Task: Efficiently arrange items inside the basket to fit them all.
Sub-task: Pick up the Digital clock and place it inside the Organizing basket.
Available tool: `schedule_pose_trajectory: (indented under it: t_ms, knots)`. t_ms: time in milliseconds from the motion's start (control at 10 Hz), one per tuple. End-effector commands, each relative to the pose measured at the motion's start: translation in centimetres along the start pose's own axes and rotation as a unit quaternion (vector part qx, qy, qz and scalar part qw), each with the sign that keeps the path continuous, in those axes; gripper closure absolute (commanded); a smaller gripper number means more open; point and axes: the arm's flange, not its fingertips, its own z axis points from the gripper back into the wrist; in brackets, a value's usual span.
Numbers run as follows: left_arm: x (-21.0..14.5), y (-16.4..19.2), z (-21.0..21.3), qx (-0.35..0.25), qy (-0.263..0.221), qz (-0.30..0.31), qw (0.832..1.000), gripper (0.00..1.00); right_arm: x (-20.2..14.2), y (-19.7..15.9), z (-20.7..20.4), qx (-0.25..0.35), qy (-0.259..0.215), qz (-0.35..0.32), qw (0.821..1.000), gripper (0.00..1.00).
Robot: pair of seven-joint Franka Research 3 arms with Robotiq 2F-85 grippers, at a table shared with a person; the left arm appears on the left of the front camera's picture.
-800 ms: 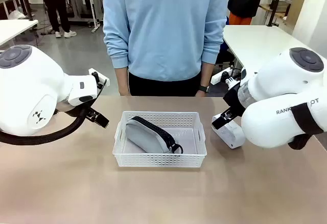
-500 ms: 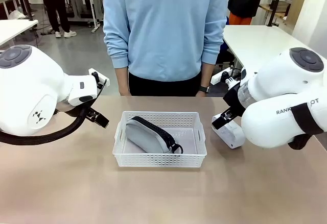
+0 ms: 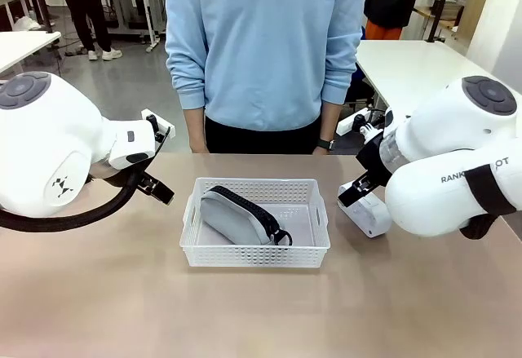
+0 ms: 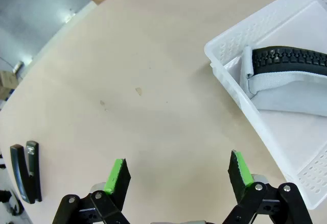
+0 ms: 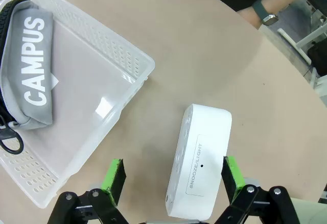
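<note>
The white perforated basket point(image 3: 254, 256) sits at the table's middle. A grey pouch point(image 3: 235, 216) with a black zipper lies in its left half, printed CAMPUS in the right wrist view point(image 5: 29, 76). A small white box point(image 3: 369, 210) rests on the table right of the basket. My right gripper point(image 5: 172, 174) hangs open above that box point(image 5: 202, 152), with the basket point(image 5: 102, 31) to its left. My left gripper point(image 4: 179, 172) is open over bare table beside the basket's corner point(image 4: 219, 63), where the pouch's zipper end point(image 4: 288, 60) shows. A black stapler point(image 4: 25, 172) lies at the table's edge.
A person in a light blue sweatshirt point(image 3: 265, 40) stands at the far edge, arms down, a watch on one wrist point(image 5: 265, 13). My two white arms flank the basket, left point(image 3: 49, 142) and right point(image 3: 457, 162). Bare tabletop lies in front of the basket.
</note>
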Motion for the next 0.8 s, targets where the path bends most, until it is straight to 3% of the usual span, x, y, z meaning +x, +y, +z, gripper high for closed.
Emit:
schedule_pose_trajectory:
  t_ms: [0, 700]
  knots:
    - [0.01, -0.01, 0.01, 0.000, 0.000, 0.000, 1.000, 0.00, 0.01, -0.01, 0.01, 0.000, 0.000, 0.000, 1.000, 0.00]
    - [0.01, -0.01, 0.01, 0.000, 0.000, 0.000, 1.000, 0.00, 0.01, -0.01, 0.01, 0.000, 0.000, 0.000, 1.000, 0.00]
